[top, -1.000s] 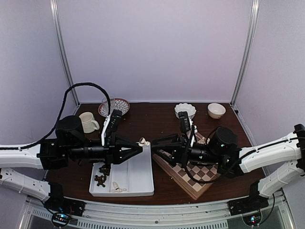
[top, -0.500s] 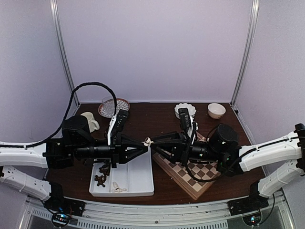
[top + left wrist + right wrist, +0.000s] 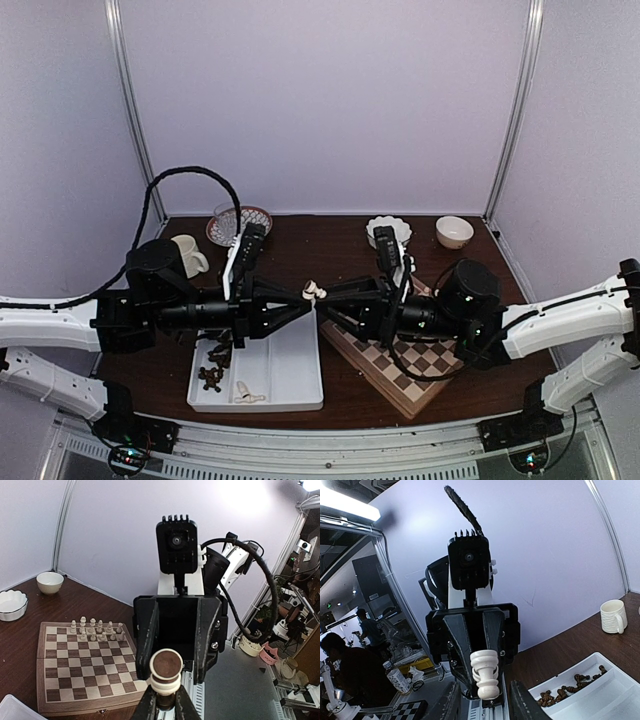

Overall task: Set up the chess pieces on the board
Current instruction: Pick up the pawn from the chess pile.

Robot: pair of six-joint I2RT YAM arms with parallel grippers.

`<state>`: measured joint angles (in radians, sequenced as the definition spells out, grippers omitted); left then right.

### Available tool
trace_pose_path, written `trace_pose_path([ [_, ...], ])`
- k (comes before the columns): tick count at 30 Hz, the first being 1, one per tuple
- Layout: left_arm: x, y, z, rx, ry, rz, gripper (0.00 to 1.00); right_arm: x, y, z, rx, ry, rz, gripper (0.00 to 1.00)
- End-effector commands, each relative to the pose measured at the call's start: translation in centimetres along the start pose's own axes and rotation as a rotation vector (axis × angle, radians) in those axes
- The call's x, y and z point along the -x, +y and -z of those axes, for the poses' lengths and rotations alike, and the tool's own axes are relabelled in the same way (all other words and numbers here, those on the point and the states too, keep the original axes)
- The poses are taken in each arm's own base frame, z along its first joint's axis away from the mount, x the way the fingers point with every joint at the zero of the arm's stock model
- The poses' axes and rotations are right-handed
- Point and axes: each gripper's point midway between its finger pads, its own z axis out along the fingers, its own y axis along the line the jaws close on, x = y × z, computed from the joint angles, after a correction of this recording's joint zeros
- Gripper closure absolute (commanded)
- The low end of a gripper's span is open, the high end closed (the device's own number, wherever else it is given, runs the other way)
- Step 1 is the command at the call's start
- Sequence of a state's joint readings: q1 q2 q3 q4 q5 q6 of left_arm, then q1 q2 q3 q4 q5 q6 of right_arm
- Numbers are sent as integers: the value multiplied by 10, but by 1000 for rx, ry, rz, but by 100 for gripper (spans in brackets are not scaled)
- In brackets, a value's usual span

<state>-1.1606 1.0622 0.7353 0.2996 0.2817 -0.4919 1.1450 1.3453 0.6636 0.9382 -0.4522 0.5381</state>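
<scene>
The left claw [image 3: 165, 706] is pinched tight on a cream chess piece [image 3: 166, 674], held up in the air. Facing it tip to tip, the right claw [image 3: 484, 694] stands partly open, one finger on either side of that piece, gaps showing. The board [image 3: 75, 666] lies below, under the right claw.

A white three-compartment tray [image 3: 290, 375] lies on the dark wooden table [image 3: 320, 245], under and just nearer than the left claw [image 3: 306, 297]. Well behind that claw, off to its left, stand a cream mug [image 3: 186, 255] and a patterned dish [image 3: 228, 226], perhaps with a glass on it. Behind the right claw [image 3: 323, 302], to its right, sit a scalloped white bowl [image 3: 388, 230] and, farther right, a plain round bowl [image 3: 454, 231].
</scene>
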Motion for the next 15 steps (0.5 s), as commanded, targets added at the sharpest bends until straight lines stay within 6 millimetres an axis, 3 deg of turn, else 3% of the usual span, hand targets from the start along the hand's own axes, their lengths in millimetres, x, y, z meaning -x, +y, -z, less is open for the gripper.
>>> trace_pose_path([
  [1,23,-12,-2,-46,-72,-32,87,17,9,4,19,-49,21,66],
  [5,22,-12,-3,-50,-69,-33,87,18,10,6,15,-55,27,70],
  [9,20,-11,-3,-47,-65,-32,87,20,11,7,15,-57,29,66],
  [15,21,-12,-4,-48,-61,-37,87,20,12,6,17,-54,28,79],
])
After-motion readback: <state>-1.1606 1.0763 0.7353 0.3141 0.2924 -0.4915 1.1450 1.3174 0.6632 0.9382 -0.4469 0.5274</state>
